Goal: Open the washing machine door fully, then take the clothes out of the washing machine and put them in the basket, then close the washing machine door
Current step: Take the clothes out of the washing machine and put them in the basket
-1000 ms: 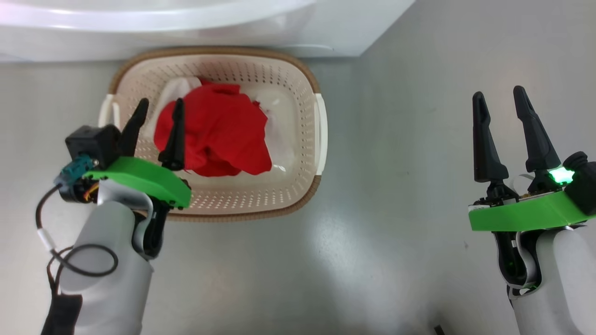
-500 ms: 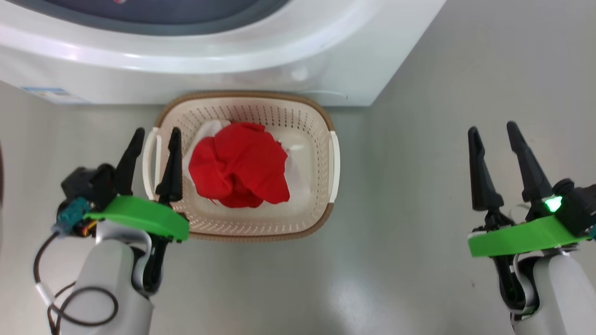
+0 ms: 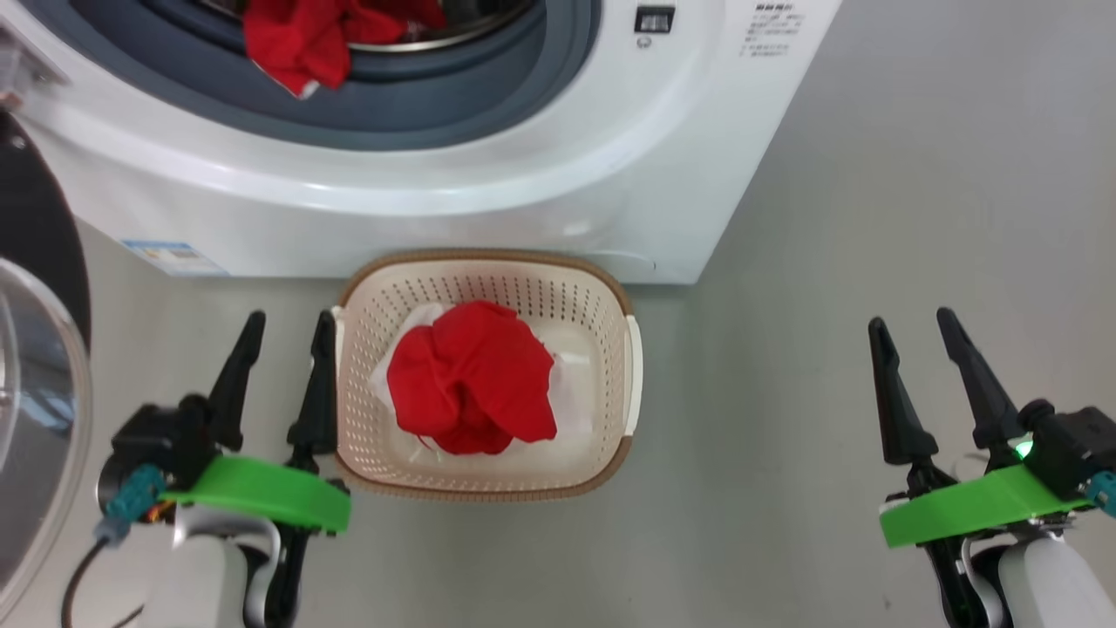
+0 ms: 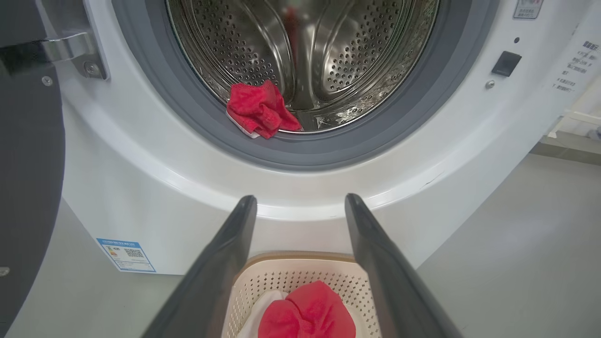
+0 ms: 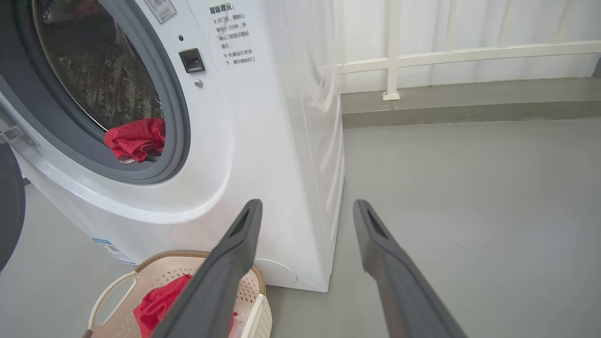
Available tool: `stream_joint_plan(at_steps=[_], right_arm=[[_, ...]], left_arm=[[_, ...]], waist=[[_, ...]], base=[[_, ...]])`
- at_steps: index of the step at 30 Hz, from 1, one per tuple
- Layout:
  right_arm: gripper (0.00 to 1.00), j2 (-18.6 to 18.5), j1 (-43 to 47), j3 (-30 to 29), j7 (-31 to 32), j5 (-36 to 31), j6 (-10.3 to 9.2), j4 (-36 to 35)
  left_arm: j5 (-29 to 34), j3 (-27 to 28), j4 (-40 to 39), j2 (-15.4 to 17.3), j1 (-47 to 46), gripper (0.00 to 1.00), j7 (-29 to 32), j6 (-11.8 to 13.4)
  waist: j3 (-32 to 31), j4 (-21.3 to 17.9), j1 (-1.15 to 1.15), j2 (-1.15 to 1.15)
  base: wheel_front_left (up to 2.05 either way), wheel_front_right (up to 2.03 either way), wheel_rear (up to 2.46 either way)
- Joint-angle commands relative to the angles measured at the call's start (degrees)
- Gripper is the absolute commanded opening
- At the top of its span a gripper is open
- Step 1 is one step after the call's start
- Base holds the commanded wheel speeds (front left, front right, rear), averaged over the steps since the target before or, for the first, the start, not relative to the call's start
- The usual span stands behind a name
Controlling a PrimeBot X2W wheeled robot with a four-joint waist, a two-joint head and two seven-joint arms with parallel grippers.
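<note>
One red garment (image 4: 261, 109) lies in the machine (image 3: 523, 201), bunched at the front lip of the drum (image 4: 328, 56) and drooping onto the grey ring (image 4: 300, 155), so I judge the unloading unfinished. My main worry is the pick. The cloth is wadded up, and a pinch on one loose fold could let most of it trail, snag on the ring or drop to the floor (image 3: 785, 436) short of the basket (image 3: 523, 292). Going in too low, I could drive a fingertip into the rubber or the steel lip. The basket stands right against the machine's front beneath the opening. My left fingers (image 3: 319, 384) hover just beside its left handle, spread wide and empty, and a careless lift could nudge it aside. The door (image 3: 39, 227) hangs open close to my left arm, so a swing that way could bump it. My right fingers (image 3: 891, 401) are also wide apart and empty, over bare floor well off to the right. If any cloth stays on the ring, the door would shut on it.

The garment looks bright red, soft and crumpled, with a white edge showing underneath. In the basket, the clothes (image 3: 471, 379) are a red heap on white cloth.
</note>
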Motion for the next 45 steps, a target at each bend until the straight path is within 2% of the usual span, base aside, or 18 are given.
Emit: stream_joint_plan(at_steps=[1, 17, 35, 45], right_arm=[[1.00, -0.6, 1.1, 1.4, -0.4, 0.4, 0.37, -1.1], [1.00, -0.9, 7.7, 1.5, -0.4, 1.1, 0.37, -1.6], [1.00, -0.6, 12.9, -1.3, -0.4, 1.2, 0.37, -3.6], [1.00, -0.2, 13.0, -2.1, -0.4, 1.2, 0.37, -4.0]], left_arm=[[0.9, 2.2, -2.1, 1.1, 1.8, 1.00, -0.3, -0.3], [2.7, 5.2, -10.1, 0.5, 13.2, 1.00, -0.3, -0.3], [3.3, 9.2, -19.8, -0.6, 23.7, 1.00, -0.3, -0.3], [2.9, 9.6, -21.2, -0.9, 24.3, 1.00, -0.3, -0.3]], waist=[[-2.5, 0.3, 0.00, 0.00], [-8.9, 0.3, 0.00, 0.00], [-10.9, 0.0, 0.00, 0.00], [-10.3, 0.0, 0.00, 0.00]], base=[[0.00, 0.00, 0.00], [0.00, 0.00, 0.00], [0.00, 0.00, 0.00], [0.00, 0.00, 0.00]])
